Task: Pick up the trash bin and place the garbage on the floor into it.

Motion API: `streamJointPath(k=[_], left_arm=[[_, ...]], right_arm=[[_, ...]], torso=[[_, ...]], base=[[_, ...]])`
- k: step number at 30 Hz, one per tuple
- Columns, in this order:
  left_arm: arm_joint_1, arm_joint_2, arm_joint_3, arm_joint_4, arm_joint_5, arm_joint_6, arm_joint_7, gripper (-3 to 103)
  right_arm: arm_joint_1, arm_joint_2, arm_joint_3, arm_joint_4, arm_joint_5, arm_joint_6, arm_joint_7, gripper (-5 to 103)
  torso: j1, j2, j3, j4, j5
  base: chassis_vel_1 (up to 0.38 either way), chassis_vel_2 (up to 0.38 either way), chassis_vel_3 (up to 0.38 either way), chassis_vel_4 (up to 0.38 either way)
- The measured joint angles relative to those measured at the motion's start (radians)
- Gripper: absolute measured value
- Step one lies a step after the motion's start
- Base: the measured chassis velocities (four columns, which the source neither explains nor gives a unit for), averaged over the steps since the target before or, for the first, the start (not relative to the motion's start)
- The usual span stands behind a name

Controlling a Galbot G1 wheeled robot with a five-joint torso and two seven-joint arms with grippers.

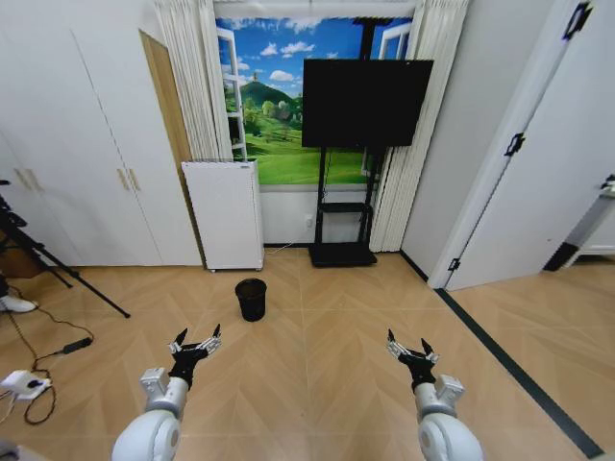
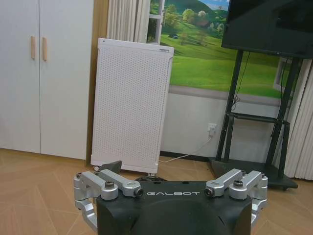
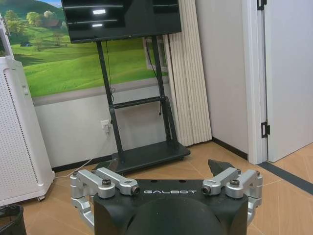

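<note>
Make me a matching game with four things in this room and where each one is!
Things:
1. bin
2. TV
3. white box
4. left claw

Places:
a. on a black stand by the curtain
b. open, high over the floor in front of the bin
c. on the wood floor, alone in the middle
d. against the wall, left of the TV

Pairs: 1-c, 2-a, 3-d, 4-b

white perforated appliance (image 1: 224, 213), television on stand (image 1: 365, 102)
</note>
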Motion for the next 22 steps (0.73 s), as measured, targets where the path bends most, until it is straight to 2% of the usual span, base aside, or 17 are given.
streamJointPath(k=[22], left_arm=[[0.0,0.0,0.0,0.0,0.0,0.0,0.0,100]], right_arm=[[0.0,0.0,0.0,0.0,0.0,0.0,0.0,100]], torso=[[0.0,0.0,0.0,0.0,0.0]], base=[[0.0,0.0,0.0,0.0]])
